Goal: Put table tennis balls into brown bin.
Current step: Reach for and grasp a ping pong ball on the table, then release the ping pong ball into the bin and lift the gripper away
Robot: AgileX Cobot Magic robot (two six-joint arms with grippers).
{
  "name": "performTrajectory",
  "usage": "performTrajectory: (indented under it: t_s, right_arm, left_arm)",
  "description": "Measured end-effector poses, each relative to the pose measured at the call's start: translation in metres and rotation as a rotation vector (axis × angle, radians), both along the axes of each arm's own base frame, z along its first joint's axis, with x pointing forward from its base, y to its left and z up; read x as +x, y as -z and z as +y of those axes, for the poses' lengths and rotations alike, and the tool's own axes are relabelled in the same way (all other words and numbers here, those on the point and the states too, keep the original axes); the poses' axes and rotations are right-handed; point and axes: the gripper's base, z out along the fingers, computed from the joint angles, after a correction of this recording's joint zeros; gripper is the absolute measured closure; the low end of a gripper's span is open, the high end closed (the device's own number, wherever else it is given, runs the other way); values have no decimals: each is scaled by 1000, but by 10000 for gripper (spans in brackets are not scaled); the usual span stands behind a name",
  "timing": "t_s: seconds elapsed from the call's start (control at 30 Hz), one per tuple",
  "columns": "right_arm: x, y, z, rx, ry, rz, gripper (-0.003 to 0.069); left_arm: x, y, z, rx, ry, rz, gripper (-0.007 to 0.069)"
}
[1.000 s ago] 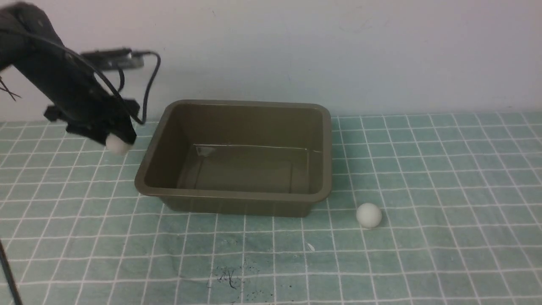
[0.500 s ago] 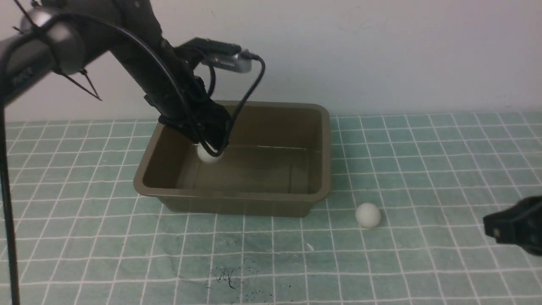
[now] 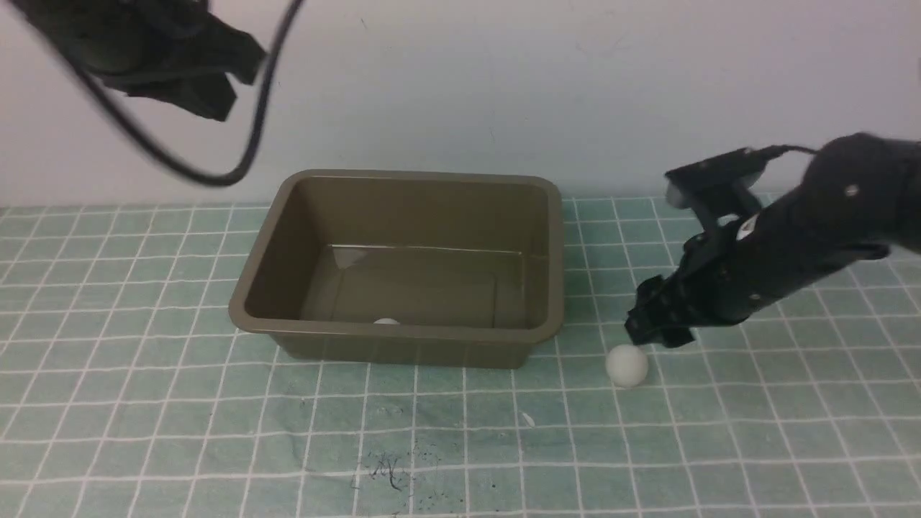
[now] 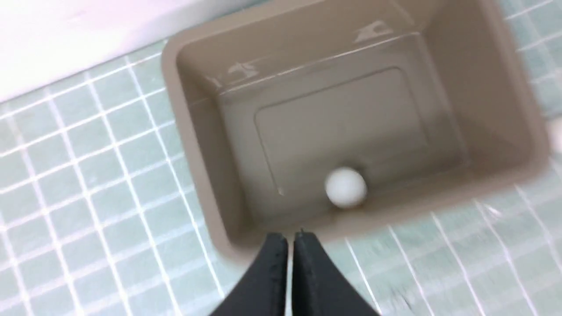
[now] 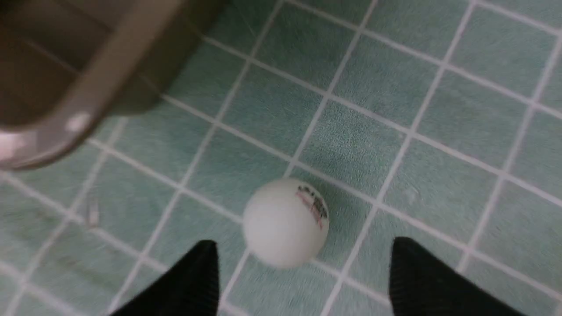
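- White first ball [image 4: 346,186] rests inside brown bin [image 3: 403,332]; left gripper [image 4: 290,240] is pinched, empty.
- Second ball [image 3: 627,365], frame's lower right, sits beneath wide-spread right gripper [image 5: 303,245]; next: lower, close.

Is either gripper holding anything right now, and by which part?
Nothing is held. The left gripper is shut and empty; the right gripper is open over the small white matte ball.
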Motion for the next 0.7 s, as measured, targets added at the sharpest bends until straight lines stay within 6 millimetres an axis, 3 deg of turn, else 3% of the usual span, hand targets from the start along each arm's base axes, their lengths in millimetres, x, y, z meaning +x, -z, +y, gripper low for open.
performTrajectory:
  t_s: [0.07,0.1,0.13,0.17,0.23,0.27,0.3,0.37,0.43,0.53,0.57,0.6,0.7]
  right_arm:
    - [13,24,6,-14,-3,52,99]
    - [14,26,8,-15,-4,56,96]
    - [21,42,12,-23,-8,86,85]
    - [21,43,13,-24,-9,88,87]
    - [27,55,17,-25,3,119,168]
    - [29,54,18,-25,13,131,269]
    - [29,53,18,-28,15,136,320]
    - [33,29,18,-33,17,111,298]
    - [33,0,18,-2,46,74,299]
    - [28,-67,28,163,114,-52,299]
    - [28,-71,29,168,112,-64,299]
    - [29,-102,42,246,84,-154,299]
    - [30,-132,71,315,-7,-241,299]
  left_arm:
    - [-51,-6,9,-39,-7,-45,629]
    - [-51,-6,9,-41,-8,-49,629]
    - [-89,-3,17,-71,-20,-111,629]
    - [-88,1,17,-70,-22,-103,629]
    - [-134,7,27,-103,-35,-214,629]
    - [-148,11,30,-112,-39,-248,629]
    - [-153,15,31,-112,-42,-253,629]
    - [-186,24,39,-125,-53,-312,629]
    - [-201,30,43,-129,-63,-334,629]
    - [-230,41,50,-166,-95,-385,629]
    - [-232,42,50,-169,-96,-389,629]
    - [-248,46,54,-201,-111,-426,629]
    - [-269,53,58,-255,-137,-474,629]
